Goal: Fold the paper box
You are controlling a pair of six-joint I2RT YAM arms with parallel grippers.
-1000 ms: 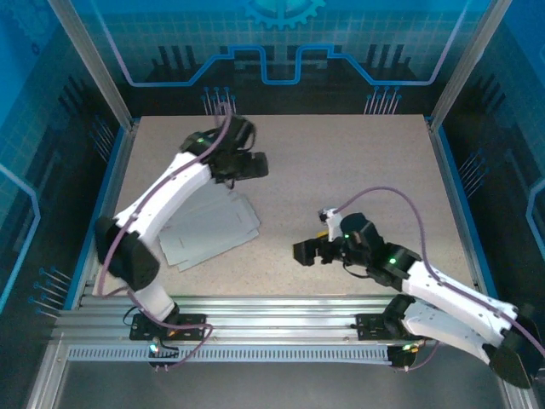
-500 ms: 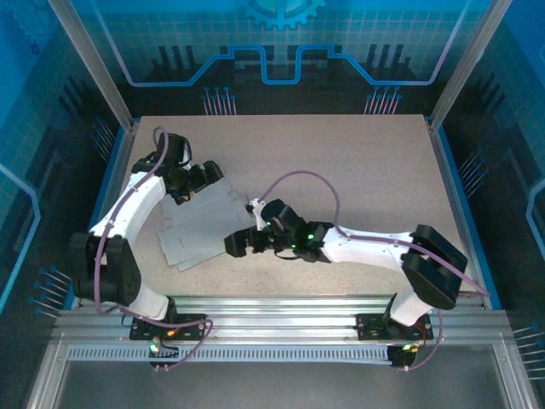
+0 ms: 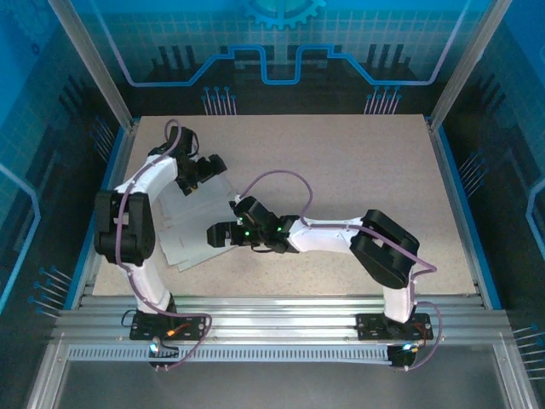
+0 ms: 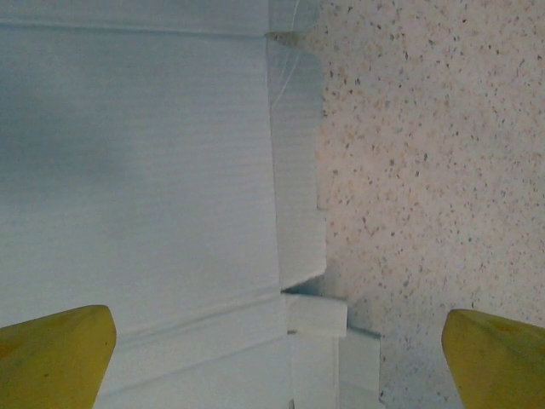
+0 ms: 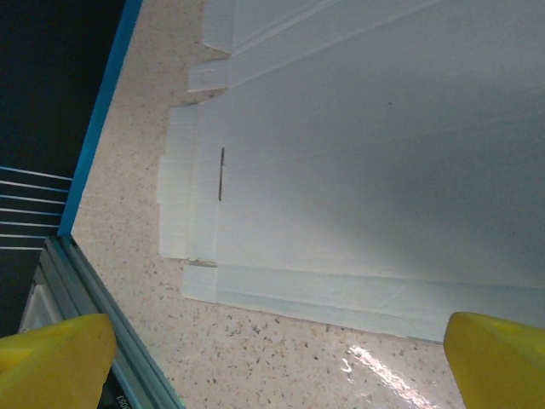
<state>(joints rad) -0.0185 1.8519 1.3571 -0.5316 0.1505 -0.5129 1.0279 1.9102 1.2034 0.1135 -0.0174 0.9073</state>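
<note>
- The paper box (image 3: pixel 189 228) is a flat die-cut sheet lying white-grey side up on the speckled desk (image 3: pixel 358 162). In the top view it sits toward the desk's 9 o'clock side, turned at a slant to the desk's edges.
- The left hand (image 3: pixel 209 168) is at the sheet's 12 o'clock edge, and its arm bends in from the 9 o'clock side of the desk.
- In the left wrist view the left hand (image 4: pixel 274 354) is spread wide, with one yellow fingertip (image 4: pixel 53 351) in each lower corner. The paper box (image 4: pixel 136 170) lies under the fingertip at 7 o'clock and bare desk (image 4: pixel 426 170) under the one at 5 o'clock.
- The sheet's edge runs up between the two fingers, with a narrow side flap (image 4: pixel 298 170) along it. A small raised tab (image 4: pixel 316 313) sits near 6 o'clock.
- The right hand (image 3: pixel 218 233) reaches across from the 3 o'clock side and is over the sheet's 4 o'clock edge.
- In the right wrist view the right hand (image 5: pixel 274 358) is also spread wide, with yellow fingertips (image 5: pixel 51 358) at the two bottom corners.
- In that view the paper box (image 5: pixel 383 170) takes up the part from 12 to 3 o'clock, with crease lines along its lower border. A short dark slot (image 5: pixel 221 174) is cut near its 9 o'clock end.
- Beyond that end are the desk's blue rim (image 5: pixel 102 111) and a ridged metal rail (image 5: pixel 94 290), toward 8 o'clock.
- Neither hand touches the sheet.
</note>
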